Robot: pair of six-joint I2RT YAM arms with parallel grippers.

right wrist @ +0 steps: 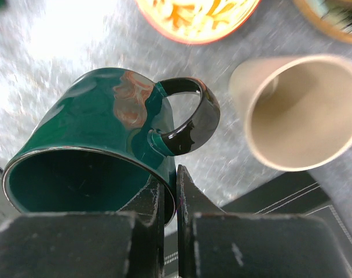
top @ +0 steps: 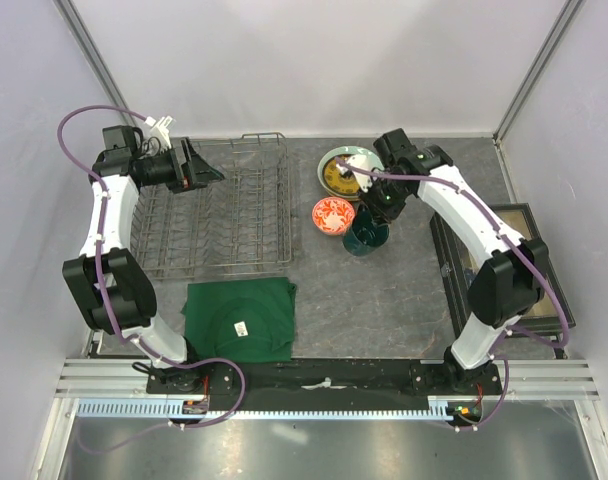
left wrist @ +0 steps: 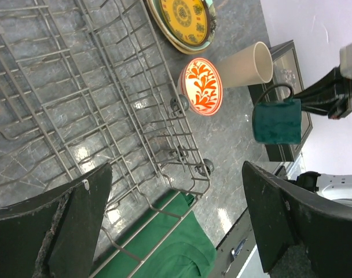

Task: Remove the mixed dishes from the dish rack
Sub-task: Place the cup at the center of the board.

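Right tool pinched shut on rim of dark green ceramic mug — small red-and-white bowl and tall beige cup on grey tabletop just beyond. Left tool spread wide above grey metal wire dish rack.

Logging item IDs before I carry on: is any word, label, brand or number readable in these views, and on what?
No text can be read in any view.
On the dark green cloth, a white tag: too small to read.
On the yellow patterned plate: ornament only, no letters.
On the dark green mug: no print visible.
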